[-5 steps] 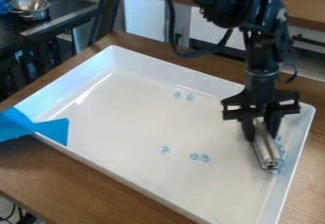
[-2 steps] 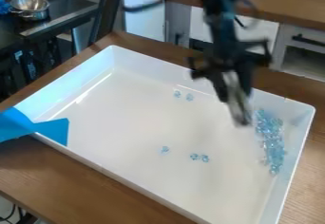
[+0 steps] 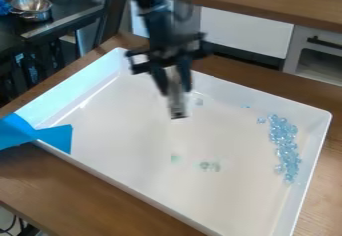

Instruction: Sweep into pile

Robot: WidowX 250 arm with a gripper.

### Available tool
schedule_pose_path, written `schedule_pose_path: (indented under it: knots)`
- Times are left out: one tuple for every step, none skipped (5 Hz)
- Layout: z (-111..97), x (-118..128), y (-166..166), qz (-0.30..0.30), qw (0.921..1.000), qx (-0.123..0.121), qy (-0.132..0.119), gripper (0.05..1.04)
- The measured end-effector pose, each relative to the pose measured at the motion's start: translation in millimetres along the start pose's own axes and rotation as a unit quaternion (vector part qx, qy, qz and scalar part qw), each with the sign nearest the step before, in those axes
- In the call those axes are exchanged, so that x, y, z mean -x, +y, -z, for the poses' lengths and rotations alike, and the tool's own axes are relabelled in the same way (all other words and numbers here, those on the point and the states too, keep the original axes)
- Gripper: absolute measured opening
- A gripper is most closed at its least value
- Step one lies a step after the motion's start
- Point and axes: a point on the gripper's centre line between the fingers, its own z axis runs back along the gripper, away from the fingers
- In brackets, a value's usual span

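Observation:
My gripper (image 3: 174, 82) hangs over the back left part of the white tray (image 3: 153, 190), shut on a silvery metal bar (image 3: 176, 100) that points down. A long pile of clear blue beads (image 3: 286, 147) lies along the tray's right side. Near the front middle are a few separate beads (image 3: 210, 166), with a fainter one (image 3: 175, 158) to their left. Another bead (image 3: 199, 101) rests just right of the bar. Two small beads (image 3: 261, 120) lie left of the pile's back end.
Blue tape (image 3: 57, 136) covers the tray's left corner. The tray's raised walls enclose the work area on a brown wooden table (image 3: 80, 192). A metal pot (image 3: 31, 8) stands on a dark counter at the upper left.
The gripper has moved left with the bar, away from the right wall, uncovering the bead pile. Small beads now show beside the pile's back end.

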Motion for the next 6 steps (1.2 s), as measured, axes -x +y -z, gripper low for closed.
schedule_pose_path:
  knots:
    - [17.5,0.8,31.4,0.011,0.9992,-0.039,-0.009,0.380]
    - [35.7,-0.6,41.3,0.022,0.9963,-0.078,-0.029,0.380]
    - [57.1,6.6,37.6,0.039,0.9936,-0.103,-0.022,0.380]
    - [65.8,14.0,25.0,0.041,0.9929,-0.109,-0.023,0.380]
    - [75.0,22.7,13.3,0.032,0.9934,-0.109,-0.012,0.380]
    - [82.0,36.9,-13.9,0.031,0.9946,-0.099,-0.007,0.380]
